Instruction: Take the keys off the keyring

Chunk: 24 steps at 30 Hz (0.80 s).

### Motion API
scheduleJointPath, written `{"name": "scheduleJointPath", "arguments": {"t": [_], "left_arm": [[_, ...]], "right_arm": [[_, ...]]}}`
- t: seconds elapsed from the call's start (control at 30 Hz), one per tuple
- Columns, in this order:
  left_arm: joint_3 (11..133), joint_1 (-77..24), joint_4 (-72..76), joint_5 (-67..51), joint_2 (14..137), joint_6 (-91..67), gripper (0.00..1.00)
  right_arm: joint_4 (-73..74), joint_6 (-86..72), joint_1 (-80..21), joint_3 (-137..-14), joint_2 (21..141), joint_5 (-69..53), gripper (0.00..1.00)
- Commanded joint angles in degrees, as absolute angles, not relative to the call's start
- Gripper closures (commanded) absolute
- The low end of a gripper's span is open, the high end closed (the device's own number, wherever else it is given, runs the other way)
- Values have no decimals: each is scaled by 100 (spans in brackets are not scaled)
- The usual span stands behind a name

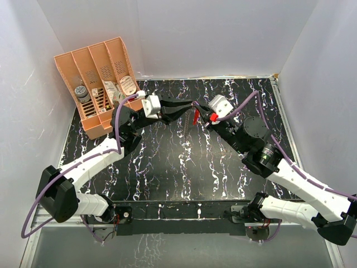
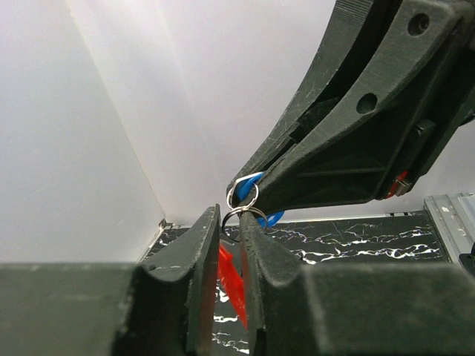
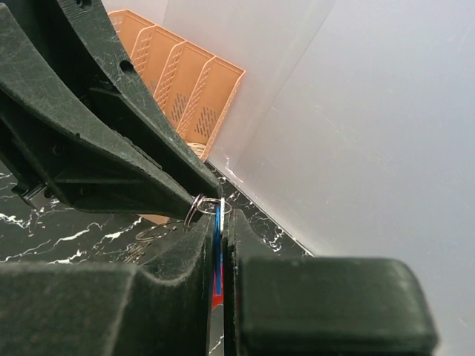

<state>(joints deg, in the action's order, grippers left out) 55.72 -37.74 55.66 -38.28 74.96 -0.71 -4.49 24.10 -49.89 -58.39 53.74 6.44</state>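
Note:
Both grippers meet above the far middle of the table. My left gripper (image 1: pixel 188 106) is closing on the keyring's thin silvery ring (image 2: pixel 242 216). The red fob (image 2: pixel 231 285) hangs down between and below its fingers and shows in the top view (image 1: pixel 196 116). My right gripper (image 1: pixel 202 114) is shut on a blue-headed key (image 3: pixel 217 245), seen edge-on between its fingers. In the left wrist view the blue head (image 2: pixel 251 185) shows at the right gripper's tip, threaded on a small ring (image 2: pixel 243 194) linked to the larger one. The fingertips nearly touch.
An orange slotted organizer (image 1: pixel 100 84) with small items stands at the far left; it also shows in the right wrist view (image 3: pixel 182 78). A thin chain or wire ring (image 3: pixel 152 233) hangs above the black marbled table (image 1: pixel 167 167) under the grippers. White walls enclose the table.

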Motion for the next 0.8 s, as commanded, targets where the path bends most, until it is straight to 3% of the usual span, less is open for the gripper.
{"name": "scheduleJointPath", "arguments": {"t": [0.0, 0.17, 0.47, 0.77], "left_arm": [[5827, -3830, 6066, -3980, 7585, -210, 88], [5833, -3849, 6224, -4074, 7638, -330, 100], [5702, -3850, 6415, -3894, 7454, -469, 100], [5495, -3850, 6349, -2701, 7186, -580, 100]], "right_arm": [[-782, 2349, -5014, -6091, 5307, 560, 100], [-782, 2352, -5018, -6091, 5300, 579, 100], [-825, 2333, -5019, -6052, 5270, 634, 100], [-835, 2323, -5016, -6012, 5188, 656, 100]]}}
